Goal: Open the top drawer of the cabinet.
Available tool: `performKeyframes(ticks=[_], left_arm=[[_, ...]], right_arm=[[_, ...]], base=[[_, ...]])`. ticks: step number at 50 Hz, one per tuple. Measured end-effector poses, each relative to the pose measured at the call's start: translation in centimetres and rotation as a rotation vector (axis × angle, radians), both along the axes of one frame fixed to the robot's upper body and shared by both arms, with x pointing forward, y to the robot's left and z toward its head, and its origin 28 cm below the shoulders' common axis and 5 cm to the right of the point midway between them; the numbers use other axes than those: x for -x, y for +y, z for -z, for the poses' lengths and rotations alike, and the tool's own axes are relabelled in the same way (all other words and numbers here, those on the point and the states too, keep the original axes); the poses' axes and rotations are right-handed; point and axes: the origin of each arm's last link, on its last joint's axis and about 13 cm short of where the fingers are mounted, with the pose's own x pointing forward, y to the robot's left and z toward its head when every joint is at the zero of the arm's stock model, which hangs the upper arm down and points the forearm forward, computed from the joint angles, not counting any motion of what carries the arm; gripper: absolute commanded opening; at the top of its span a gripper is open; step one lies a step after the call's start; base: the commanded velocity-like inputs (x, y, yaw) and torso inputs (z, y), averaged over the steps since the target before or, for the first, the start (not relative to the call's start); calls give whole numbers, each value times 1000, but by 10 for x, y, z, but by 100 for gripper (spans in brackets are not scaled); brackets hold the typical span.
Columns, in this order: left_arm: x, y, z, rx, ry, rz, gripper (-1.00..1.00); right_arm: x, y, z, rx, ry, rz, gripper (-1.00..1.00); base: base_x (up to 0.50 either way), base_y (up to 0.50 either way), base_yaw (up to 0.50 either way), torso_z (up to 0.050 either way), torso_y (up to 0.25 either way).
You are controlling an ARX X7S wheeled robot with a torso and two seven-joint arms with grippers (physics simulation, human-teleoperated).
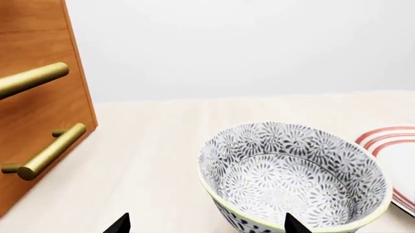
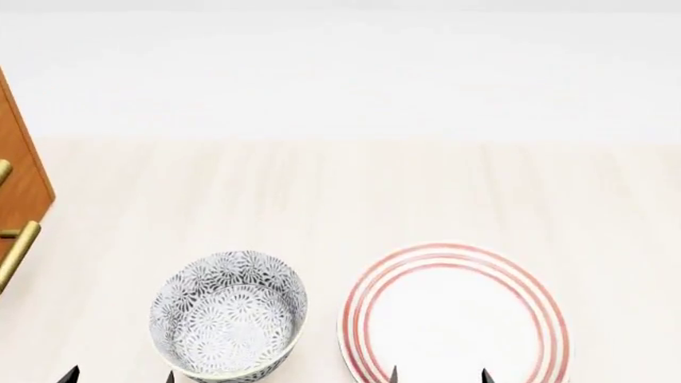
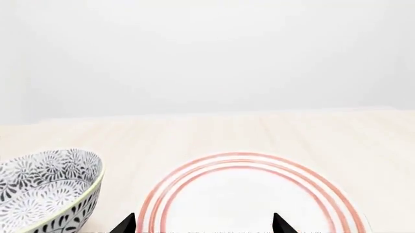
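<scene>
The orange-brown cabinet [image 1: 39, 102] stands at the table's left; only its edge shows in the head view [image 2: 21, 171]. In the left wrist view the middle drawer's brass bar handle [image 1: 32, 79] is above the lower drawer's handle [image 1: 52, 151]. Both drawers in view look shut. My left gripper [image 1: 206, 229] is open and empty, its black fingertips [image 1: 120, 224] low, well apart from the handles. In the head view it [image 2: 120, 377] is at the bottom left. My right gripper [image 3: 201, 228] is open and empty over the plate; in the head view it [image 2: 438, 377] is at the bottom.
A patterned grey-white bowl [image 2: 229, 313] sits right in front of my left gripper, also in the left wrist view [image 1: 295, 174]. A white plate with red rings [image 2: 452, 315] lies to its right, under my right gripper. The table is pale wood [image 2: 352, 191].
</scene>
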Motion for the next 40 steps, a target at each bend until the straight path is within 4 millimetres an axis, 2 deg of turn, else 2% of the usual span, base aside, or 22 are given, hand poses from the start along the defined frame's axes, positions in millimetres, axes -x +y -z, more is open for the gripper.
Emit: performKeyframes(ticks=[7,32,40], left_arm=[[0,0,0,-1,0,1,100],[1,0,1,-2,3,3,100],[1,1,1,-5,5,1,100]], right_arm=[[1,0,0,3,-3,-5,100],[3,1,0,15,-8,-25,100],[3,2,1,13,0,-25,100]], base=[[0,51,0,0,0],[0,494,0,0,0],[0,0,0,0,0]])
